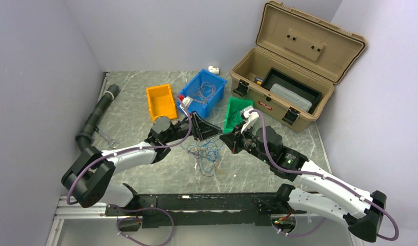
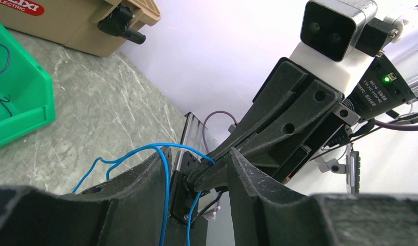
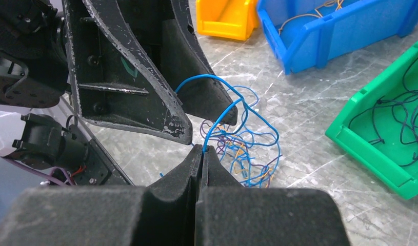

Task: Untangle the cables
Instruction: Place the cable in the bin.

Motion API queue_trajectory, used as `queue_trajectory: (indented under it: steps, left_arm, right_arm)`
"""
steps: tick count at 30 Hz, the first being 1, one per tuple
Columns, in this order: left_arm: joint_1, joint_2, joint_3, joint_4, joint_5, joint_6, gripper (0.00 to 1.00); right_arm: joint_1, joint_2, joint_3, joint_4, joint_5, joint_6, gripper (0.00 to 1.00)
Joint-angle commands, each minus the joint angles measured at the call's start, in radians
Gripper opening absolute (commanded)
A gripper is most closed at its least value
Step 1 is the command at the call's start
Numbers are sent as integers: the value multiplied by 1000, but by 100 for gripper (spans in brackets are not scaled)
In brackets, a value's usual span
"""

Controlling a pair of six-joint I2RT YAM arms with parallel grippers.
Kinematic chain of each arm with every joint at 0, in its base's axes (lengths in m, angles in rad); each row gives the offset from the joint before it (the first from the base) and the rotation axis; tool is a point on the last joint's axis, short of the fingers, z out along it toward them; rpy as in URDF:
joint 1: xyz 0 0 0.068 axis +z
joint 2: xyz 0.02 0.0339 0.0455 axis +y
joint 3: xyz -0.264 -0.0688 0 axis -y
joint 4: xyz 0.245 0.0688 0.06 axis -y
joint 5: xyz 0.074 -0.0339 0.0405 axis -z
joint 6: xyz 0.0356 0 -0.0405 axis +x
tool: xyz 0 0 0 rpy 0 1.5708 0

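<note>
Here, partway through untangling: one blue strand (image 3: 217, 110) pinched, main knot unresolved.
Clenched on that strand, right claw (image 3: 201, 149); released, jaws apart and tip to tip with it, left claw (image 2: 197, 154), same strand draped over one finger. Below and just beyond both claws, the cables (image 1: 206, 154) knotted on the worktop (image 1: 160, 177): blue, orange, purple. Seemingly sorted: orange strands in blue bin (image 1: 206, 95), dark ones in green bin (image 1: 236, 115). Left: the knot itself.
</note>
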Motion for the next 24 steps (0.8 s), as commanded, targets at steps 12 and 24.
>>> queue_trajectory:
  steps: [12, 24]
  left_arm:
    - [3, -49, 29, -20, -20, 60, 0]
    - [50, -280, 149, -768, -312, 441, 0]
  right_arm:
    - [3, 36, 20, 67, -106, -6, 0]
    - [2, -89, -44, 1, 110, 30, 59]
